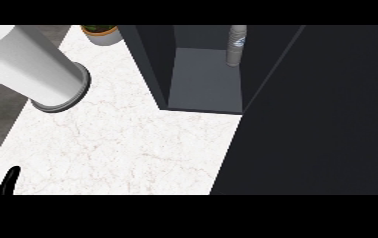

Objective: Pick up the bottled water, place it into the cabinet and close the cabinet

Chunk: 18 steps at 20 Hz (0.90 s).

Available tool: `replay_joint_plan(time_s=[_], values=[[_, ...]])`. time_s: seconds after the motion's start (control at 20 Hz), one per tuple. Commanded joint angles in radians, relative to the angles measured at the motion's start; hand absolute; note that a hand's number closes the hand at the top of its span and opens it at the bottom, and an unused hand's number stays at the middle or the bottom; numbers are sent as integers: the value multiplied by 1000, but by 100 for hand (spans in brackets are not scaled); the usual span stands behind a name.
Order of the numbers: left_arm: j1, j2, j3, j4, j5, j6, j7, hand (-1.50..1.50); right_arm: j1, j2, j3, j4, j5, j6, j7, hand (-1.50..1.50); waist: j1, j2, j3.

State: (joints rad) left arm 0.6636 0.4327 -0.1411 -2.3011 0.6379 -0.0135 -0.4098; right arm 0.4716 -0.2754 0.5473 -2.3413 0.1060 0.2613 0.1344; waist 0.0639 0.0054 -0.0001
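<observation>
Only a thin black sliver of my left hand [9, 179] is showing, at the lower left edge of the head view, and I cannot tell how far open it is or whether it is holding anything. It is sitting by the near left edge of the white marble counter [111, 147], which is stretching away ahead of it and to its right. Ahead of the hand, on the same left side, a broad pale cylinder [40, 69] with a dark rim is slanting in over the counter; I cannot tell what it is. Well off to the hand's right, the dark cabinet door [310, 122] is standing swung open. Farther ahead and to the right, the cabinet [151, 57] is standing open, and the bottled water [235, 49] is standing upright inside it at the back, well apart from my hand. Farthest ahead, a potted plant [101, 32] is sitting on the counter just left of the cabinet.
</observation>
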Motion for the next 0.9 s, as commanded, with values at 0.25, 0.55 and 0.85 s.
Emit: replay_joint_plan(time_s=[0.25, 0.55, 0.85], values=[[97, 44, 135, 2, 118, -150, -48, -150, -279, 267, 125, 124, -111, -82, 179, 150, 22, -3, -4], [165, 74, 256, -22, 232, -220, -26, -150, -582, 272, 90, 272, -222, -287, 268, 150, 5, -3, -1], [200, 81, 346, 44, 323, -329, -35, -150, -836, 274, -76, 422, -424, -362, 313, 150, -11, 0, 0]])
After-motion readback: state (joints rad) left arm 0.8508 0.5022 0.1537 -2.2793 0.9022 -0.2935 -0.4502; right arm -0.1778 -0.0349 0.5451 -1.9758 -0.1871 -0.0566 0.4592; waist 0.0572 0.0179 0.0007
